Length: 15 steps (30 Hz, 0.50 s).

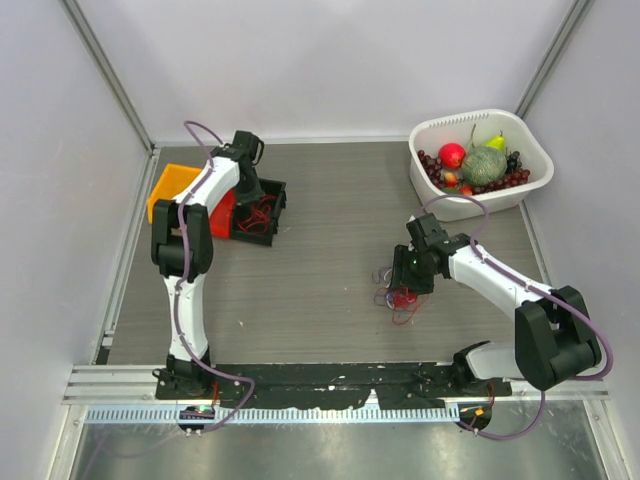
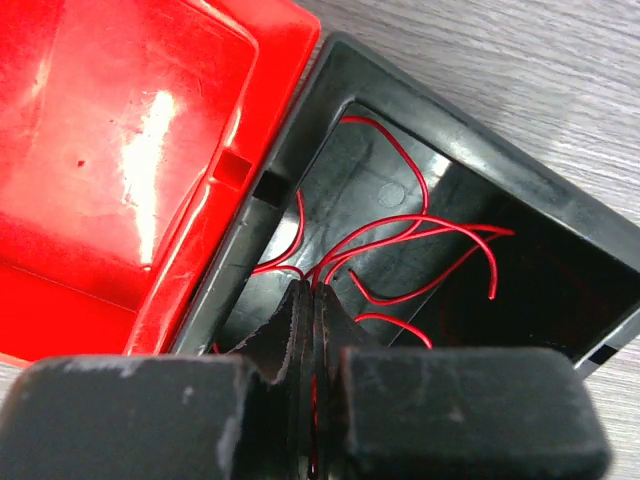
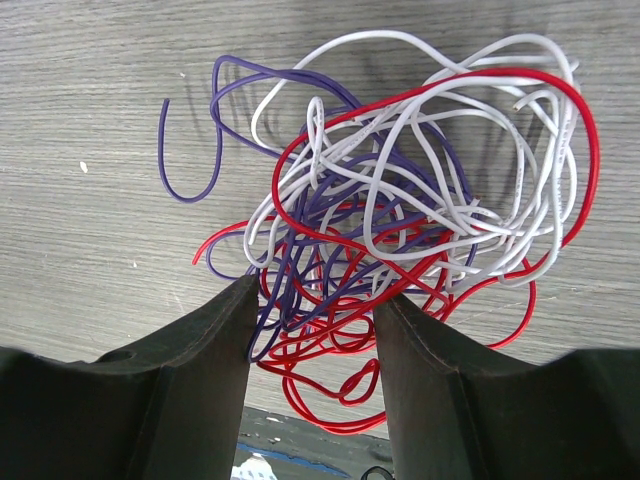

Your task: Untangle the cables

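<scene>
We logged three bins at the left of the desk (image 1: 330, 240): orange bin (image 1: 170, 185), red bin (image 2: 120, 150) and black bin (image 2: 470, 170). The black bin held several loose red strands (image 2: 420, 235). One white basket (image 1: 480, 205) at back right held fruit (apple, melon, pear, grapes). The left arm reached over the black bin. The left claw (image 2: 312, 295) was squeezed closed, pinching one of those red strands between its fingers. The right arm stretched low toward desk centre. The right claw (image 3: 318, 300) was spread wide, straddling the lower edge of the cables (image 3: 400, 180) without gripping. They were one tangle of white, purple and red wires lying on the desk.
</scene>
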Each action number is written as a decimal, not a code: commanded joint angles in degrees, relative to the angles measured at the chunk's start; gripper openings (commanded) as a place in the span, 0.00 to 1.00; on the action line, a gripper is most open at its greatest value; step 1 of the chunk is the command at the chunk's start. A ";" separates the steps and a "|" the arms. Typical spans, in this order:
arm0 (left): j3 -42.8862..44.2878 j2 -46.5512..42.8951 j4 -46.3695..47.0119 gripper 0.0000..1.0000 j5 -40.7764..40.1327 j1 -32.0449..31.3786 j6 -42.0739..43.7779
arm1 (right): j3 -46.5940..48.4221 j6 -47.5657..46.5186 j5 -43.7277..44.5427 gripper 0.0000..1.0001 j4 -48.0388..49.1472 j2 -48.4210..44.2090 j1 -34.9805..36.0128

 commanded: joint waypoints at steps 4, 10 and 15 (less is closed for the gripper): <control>7.27 -0.25 -6.82 0.33 -1.02 0.25 2.81 | 1.30 0.33 -0.25 0.55 0.98 -0.77 0.35; 2.88 -9.21 -5.24 0.61 1.17 0.25 2.11 | 1.65 0.07 0.10 0.55 1.07 -0.33 0.35; -4.49 -20.09 -5.43 0.66 4.32 0.34 1.67 | 3.84 -1.86 2.30 0.55 -0.16 0.20 0.26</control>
